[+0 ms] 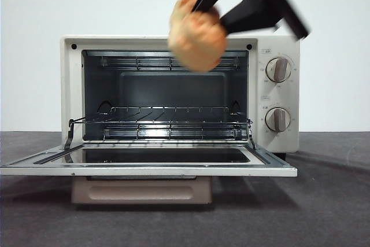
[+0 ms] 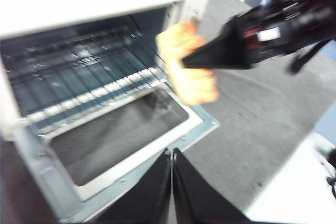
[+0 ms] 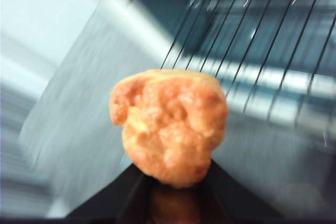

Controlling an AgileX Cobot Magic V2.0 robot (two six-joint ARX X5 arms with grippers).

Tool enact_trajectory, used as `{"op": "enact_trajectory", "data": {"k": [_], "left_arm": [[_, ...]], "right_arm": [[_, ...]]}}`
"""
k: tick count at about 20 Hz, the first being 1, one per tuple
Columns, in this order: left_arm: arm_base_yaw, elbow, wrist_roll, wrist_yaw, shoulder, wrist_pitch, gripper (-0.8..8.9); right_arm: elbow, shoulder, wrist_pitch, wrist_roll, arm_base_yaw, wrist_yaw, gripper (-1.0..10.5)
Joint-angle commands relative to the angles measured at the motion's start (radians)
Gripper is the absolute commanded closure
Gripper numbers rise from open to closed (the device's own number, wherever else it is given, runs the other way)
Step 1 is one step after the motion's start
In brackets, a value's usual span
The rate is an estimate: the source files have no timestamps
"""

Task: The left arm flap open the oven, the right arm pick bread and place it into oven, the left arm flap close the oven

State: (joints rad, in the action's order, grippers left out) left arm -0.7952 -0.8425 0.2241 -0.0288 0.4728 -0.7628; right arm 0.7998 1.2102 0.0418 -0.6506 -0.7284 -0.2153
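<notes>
The cream-white oven [image 1: 280, 47] stands with its glass door [image 1: 150, 163] folded down flat and the wire rack [image 1: 167, 122] showing inside. My right gripper [image 1: 217, 13] comes in from the upper right, shut on the golden-orange bread [image 1: 196, 34], and holds it in the air in front of the oven's top edge, above the open door. The bread fills the right wrist view [image 3: 170, 124] with the rack [image 3: 252, 51] beyond it. My left gripper [image 2: 172, 182] is shut and empty, hovering over the door's front edge [image 2: 202, 129]; its view also shows the bread [image 2: 191, 72] and right gripper [image 2: 220, 51].
The oven sits on a dark grey table [image 1: 324, 201] before a white wall [image 1: 34, 56]. Two round knobs [image 1: 279, 69] are on the oven's right panel. A beige bar handle [image 1: 141, 189] hangs under the lowered door.
</notes>
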Motion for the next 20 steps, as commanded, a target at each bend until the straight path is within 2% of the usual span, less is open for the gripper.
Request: {"op": "enact_trajectory", "data": {"k": [1,5,9,13,15,19,20], "left_arm": [[-0.009,-0.039,0.0,0.011,-0.002,-0.017,8.04],[-0.009,-0.051,-0.002,0.011,-0.004,-0.032,8.04],[-0.009,-0.051,-0.001,0.011,-0.004,-0.032,8.04],[-0.009,-0.051,0.001,0.011,-0.004,-0.034,8.04],[-0.009,-0.051,0.001,0.011,-0.004,-0.034,8.04],[-0.009,-0.051,0.001,0.01,-0.004,-0.045,8.05],[-0.009,-0.051,0.001,0.01,-0.004,-0.052,8.05]], "right_arm": [[0.017,0.112,-0.13,-0.099,-0.007,0.045,8.5],[0.019,0.219,-0.225,-0.174,-0.006,0.171,8.5],[0.019,0.271,-0.334,-0.192,-0.006,0.262,8.5],[0.02,0.302,-0.357,-0.202,-0.002,0.347,8.5],[0.02,0.315,-0.375,-0.202,0.001,0.375,8.5],[0.02,0.333,-0.422,-0.199,0.005,0.375,8.5],[0.02,0.333,-0.422,-0.198,0.005,0.375,8.1]]}}
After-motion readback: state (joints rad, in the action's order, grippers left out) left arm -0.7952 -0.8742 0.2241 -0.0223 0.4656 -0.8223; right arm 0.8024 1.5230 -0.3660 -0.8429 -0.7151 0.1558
